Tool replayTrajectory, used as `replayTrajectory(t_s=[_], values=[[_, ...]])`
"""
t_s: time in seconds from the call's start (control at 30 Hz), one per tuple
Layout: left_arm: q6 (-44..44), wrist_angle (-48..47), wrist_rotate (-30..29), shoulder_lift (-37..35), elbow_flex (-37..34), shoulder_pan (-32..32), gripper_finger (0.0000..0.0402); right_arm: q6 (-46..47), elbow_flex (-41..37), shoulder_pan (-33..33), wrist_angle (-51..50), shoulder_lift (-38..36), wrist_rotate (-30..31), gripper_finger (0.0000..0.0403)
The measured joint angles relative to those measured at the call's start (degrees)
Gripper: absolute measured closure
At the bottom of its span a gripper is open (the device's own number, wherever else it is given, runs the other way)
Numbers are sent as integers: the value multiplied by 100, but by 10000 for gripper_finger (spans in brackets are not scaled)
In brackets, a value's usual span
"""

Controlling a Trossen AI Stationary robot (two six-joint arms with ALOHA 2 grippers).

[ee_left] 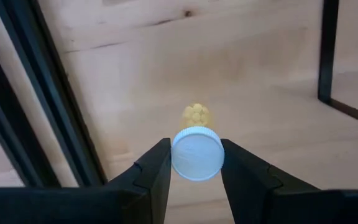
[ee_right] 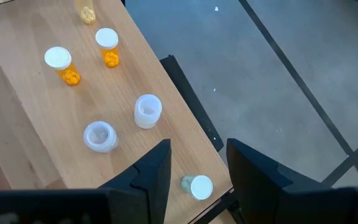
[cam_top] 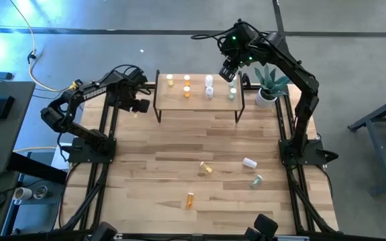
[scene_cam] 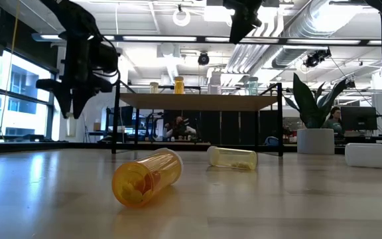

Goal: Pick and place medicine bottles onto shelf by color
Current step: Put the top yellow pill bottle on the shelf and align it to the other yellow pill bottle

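The light-wood shelf (cam_top: 196, 99) carries yellow, orange, white and greenish bottles (cam_top: 187, 92), while the plant (cam_top: 271, 82) shows green leaves.

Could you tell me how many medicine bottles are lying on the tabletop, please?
4: yellow bottle mid-table, white bottle to its right, greenish bottle beside that, orange bottle frontmost. None looks hidden.

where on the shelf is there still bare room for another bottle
The shelf is bare along its whole front strip, nearest the table's middle. The left hand grips a yellow bottle beside the shelf's left end. The back edge is crowded: yellow, orange, white and greenish bottles stand there.
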Motion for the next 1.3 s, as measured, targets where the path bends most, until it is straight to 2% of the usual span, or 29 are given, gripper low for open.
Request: replayTrajectory(t_s=[0.33, 0.5, 0.67, 0.93, 1.3], values=[[13, -382, 65, 0, 306, 34, 283, 0, -1, 2, 0, 0, 0, 256], [-127, -638, 65, 0, 726, -191, 282, 0, -2, 1, 0, 0, 0, 256], [-134, -891, 42, 0, 1292, -488, 282, -8, -2, 2, 1, 0, 0, 256], [-271, -1321, -309, 0, 2437, -810, 282, -20, 0, 2, 13, 0, 0, 256], [-121, -1363, -471, 0, 3874, -1165, 282, 2, -2, 2, 15, 0, 0, 256]])
